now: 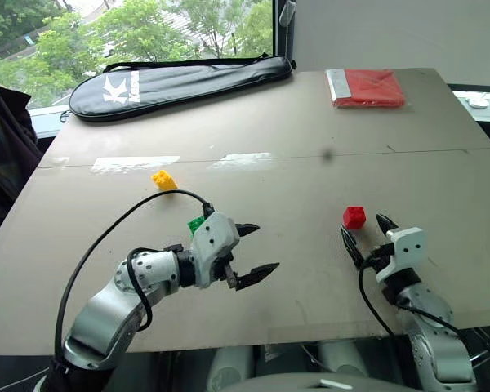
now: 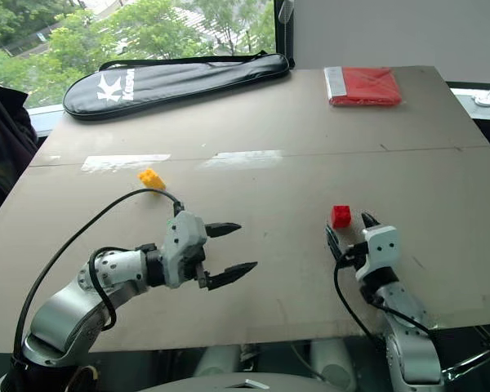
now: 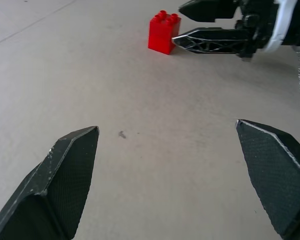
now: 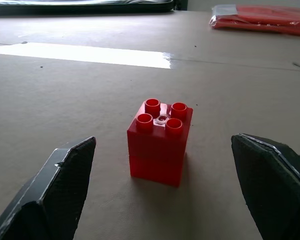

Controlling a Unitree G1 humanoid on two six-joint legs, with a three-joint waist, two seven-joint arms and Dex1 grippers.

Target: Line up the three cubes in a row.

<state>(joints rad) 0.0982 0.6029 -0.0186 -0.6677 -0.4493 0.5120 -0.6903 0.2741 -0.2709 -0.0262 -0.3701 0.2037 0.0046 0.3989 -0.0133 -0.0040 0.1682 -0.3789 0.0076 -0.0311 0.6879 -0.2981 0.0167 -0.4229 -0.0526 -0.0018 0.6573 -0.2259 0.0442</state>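
Oddly, the small green studded plastic cube (image 1: pixel 196 224) peeks out behind the wide-open left gripper (image 1: pixel 253 250) at centre-left of the left eye view, while the right wrist view shows the red studded plastic cube (image 4: pixel 160 142) between the spread, empty right gripper (image 4: pixel 165 200) fingers.

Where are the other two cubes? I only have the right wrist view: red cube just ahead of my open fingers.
Observer: The yellow cube lies well to the robot's left of the red cube, slightly farther away.
Operator: And the green one?
Observer: The green cube sits nearer than the yellow, partly hidden behind the left gripper.
Operator: Is that gripper holding it?
Observer: No, it is open and empty, pointing toward the red cube.
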